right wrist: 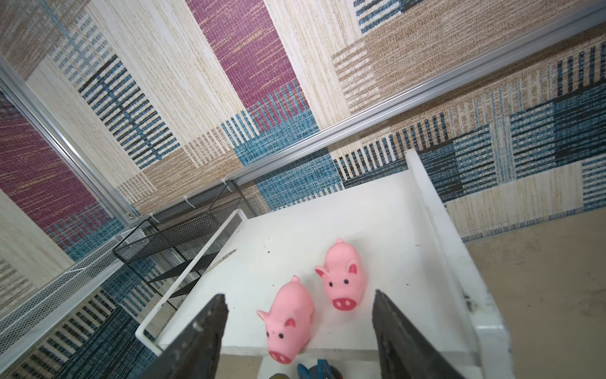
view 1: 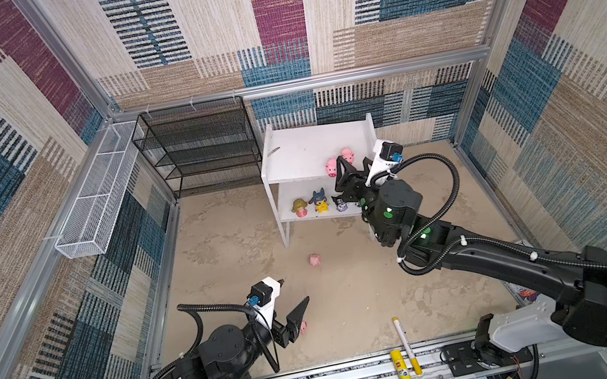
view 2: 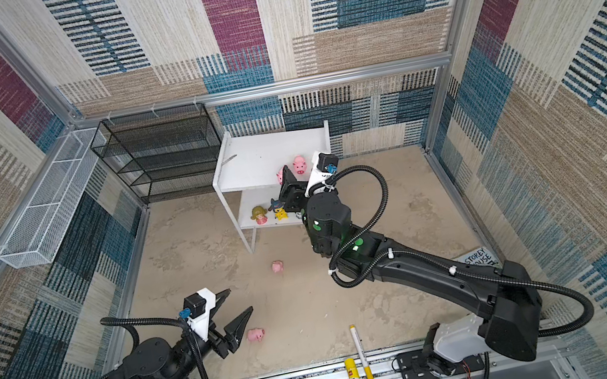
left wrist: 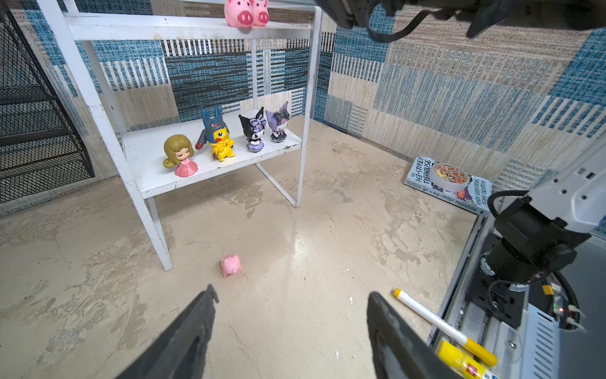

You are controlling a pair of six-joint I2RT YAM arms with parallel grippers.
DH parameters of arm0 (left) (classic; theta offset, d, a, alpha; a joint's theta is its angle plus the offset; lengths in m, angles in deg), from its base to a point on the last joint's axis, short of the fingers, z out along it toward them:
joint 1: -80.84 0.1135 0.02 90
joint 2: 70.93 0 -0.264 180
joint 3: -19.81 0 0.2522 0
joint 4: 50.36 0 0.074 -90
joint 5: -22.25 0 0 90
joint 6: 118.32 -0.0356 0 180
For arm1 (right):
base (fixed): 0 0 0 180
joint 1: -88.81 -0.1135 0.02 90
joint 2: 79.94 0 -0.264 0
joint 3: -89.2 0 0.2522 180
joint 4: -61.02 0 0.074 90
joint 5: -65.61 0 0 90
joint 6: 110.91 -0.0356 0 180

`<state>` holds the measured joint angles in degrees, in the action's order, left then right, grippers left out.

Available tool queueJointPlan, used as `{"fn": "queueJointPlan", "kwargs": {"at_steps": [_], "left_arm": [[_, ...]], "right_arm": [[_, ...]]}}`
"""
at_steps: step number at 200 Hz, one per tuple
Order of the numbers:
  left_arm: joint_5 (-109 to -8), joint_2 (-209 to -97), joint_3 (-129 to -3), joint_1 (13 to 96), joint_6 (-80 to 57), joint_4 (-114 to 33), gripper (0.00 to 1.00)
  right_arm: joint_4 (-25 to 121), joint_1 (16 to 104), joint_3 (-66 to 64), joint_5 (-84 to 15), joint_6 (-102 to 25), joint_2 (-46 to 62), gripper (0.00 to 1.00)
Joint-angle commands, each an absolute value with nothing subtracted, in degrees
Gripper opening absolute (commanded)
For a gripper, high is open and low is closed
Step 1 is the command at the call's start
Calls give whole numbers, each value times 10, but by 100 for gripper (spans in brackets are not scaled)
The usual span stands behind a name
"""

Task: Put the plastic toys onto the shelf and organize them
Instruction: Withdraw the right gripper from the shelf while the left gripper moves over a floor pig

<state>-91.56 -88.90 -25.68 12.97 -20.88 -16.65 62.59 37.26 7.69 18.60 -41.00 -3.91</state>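
I see two pigs on the top board of the shelf [right wrist: 360, 210]. The front pig [right wrist: 290, 321] sits at the front edge with its snout over the lip, and the rear pig [right wrist: 344, 275] is just beside it, clear of the raised side panel. My right gripper [right wrist: 300, 297] is spread with a finger on either side of the front pig, touching neither pig. The rest of that board is open white surface.

On the lower board, the doll [left wrist: 180, 156], yellow figure [left wrist: 220, 137] and two black-and-purple figures [left wrist: 254, 131] stand in a row near the front edge.

A floor pig [left wrist: 231, 265] lies near the shelf's front leg with bare floor all round it. Another, the near pig [view 2: 255, 335], lies just beside my left gripper [left wrist: 292, 292], which is spread wide and empty. The marker [view 1: 404, 339] and yellow tube [view 1: 403, 371] lie by the front rail.
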Motion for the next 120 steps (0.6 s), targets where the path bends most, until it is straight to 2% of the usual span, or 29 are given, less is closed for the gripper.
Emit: {"fn": "queueJointPlan", "kwargs": {"at_steps": [1, 15, 38, 46, 84, 120], "left_arm": [[-928, -897, -264, 130, -203, -172, 74], [-938, -902, -267, 129, -194, -160, 76], [-972, -905, -272, 130, -162, -127, 92], [-990, -909, -275, 130, -148, -109, 94], [-1021, -937, -284, 130, -66, -24, 94], [-1012, -955, -280, 130, 44, 70, 91]], "right_arm": [[575, 372, 71, 132, -431, -76, 76], [545, 372, 67, 97, -438, -110, 81], [460, 371, 57, 56, -456, -161, 87], [435, 371, 59, 46, -462, -180, 90], [324, 371, 91, 3, -459, -256, 93], [294, 371, 154, -99, -410, -287, 93]]}}
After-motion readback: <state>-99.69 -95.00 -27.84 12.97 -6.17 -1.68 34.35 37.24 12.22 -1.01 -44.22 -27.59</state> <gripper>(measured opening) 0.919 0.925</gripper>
